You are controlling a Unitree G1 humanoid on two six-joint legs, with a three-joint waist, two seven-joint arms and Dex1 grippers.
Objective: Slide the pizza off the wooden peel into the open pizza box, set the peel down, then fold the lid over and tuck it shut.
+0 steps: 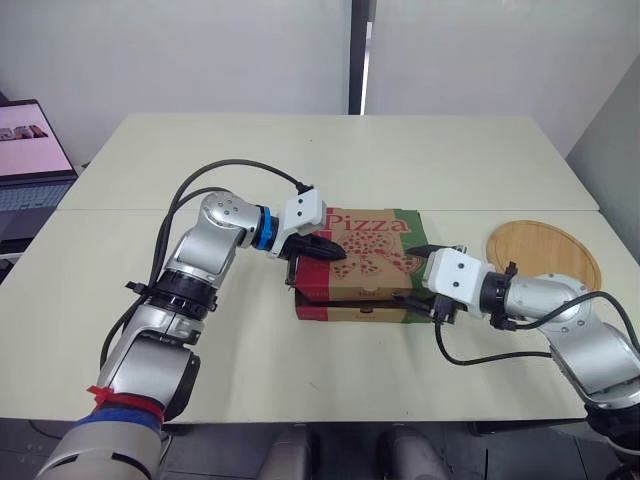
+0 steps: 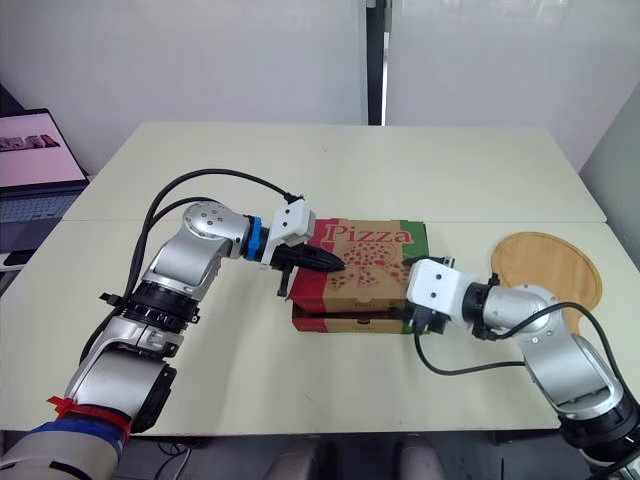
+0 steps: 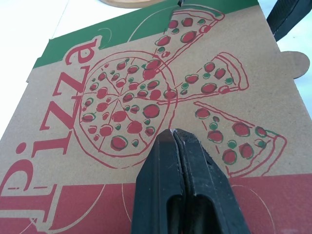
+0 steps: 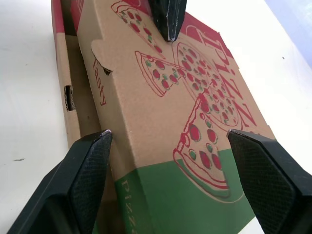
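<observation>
The pizza box [image 1: 365,262] lay mid-tabletop [image 1: 300,150], its long side running across the robot's front. Its printed lid [image 1: 372,240] was folded down but rode slightly above the base along the front edge, untucked, hiding whatever was inside. The left jaws, pressed together, rested tip-down on the lid's left part, the right jaws stood wide apart astride the box's right end, and the wooden peel [image 1: 543,250] lay bare nearby, beyond the right arm.

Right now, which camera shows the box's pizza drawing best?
The left wrist view: the pizza drawing is close and nearly whole. The eye views show it far off; the right wrist view, slanted.
</observation>
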